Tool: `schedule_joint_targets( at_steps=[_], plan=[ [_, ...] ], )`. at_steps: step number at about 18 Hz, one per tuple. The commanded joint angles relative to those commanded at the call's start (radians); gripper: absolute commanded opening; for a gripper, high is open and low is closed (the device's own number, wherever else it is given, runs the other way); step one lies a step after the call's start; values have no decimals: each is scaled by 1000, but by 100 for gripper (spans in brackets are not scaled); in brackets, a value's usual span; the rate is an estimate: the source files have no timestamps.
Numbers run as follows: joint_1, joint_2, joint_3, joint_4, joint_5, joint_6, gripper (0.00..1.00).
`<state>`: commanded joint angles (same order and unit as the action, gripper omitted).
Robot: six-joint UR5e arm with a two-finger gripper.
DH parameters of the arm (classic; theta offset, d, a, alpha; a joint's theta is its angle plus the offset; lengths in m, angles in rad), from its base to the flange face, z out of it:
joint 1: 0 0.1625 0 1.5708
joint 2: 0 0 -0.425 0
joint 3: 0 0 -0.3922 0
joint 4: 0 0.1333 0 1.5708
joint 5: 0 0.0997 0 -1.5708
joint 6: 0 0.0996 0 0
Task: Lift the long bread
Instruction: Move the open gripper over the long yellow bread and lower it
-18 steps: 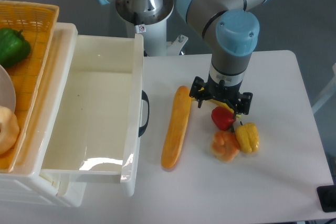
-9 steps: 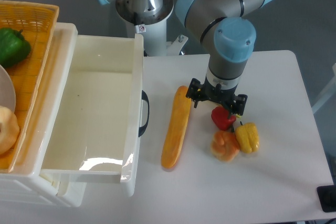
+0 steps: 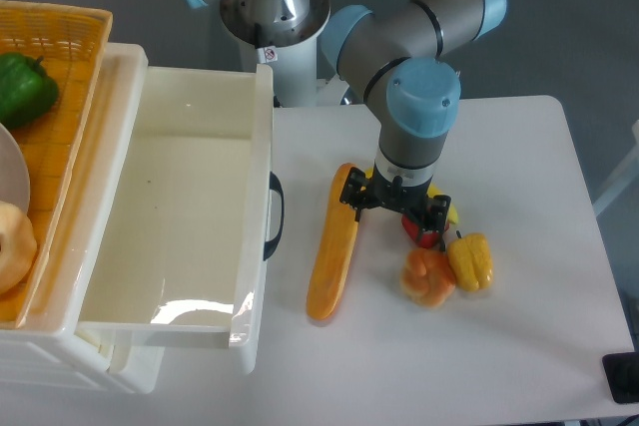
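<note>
- Bread: long, slim, glossy golden-orange, rounded ends, lying flat on the bench.
- End effector hovers spread beside its upper end.

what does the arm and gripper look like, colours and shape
The arm is built from matte grey tubular links with rounded joints capped in light blue plastic. Its wrist ends in a grey cylinder carrying a small black two-finger gripper with an angular black bracket body. No loose cables visible; a small white label shows on the base.
</note>
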<state>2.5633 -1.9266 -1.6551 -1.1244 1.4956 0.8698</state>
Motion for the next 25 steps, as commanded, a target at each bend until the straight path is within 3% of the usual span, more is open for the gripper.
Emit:
schedule_joint_targets(
  at_steps=[13, 18, 25],
  plan=[
    [-31, -78, -71, -2, 0, -2, 100],
    [-52, -121, -74, 3, 3, -3, 100],
    [-68, -129, -74, 6, 3, -61, 100]
  ],
)
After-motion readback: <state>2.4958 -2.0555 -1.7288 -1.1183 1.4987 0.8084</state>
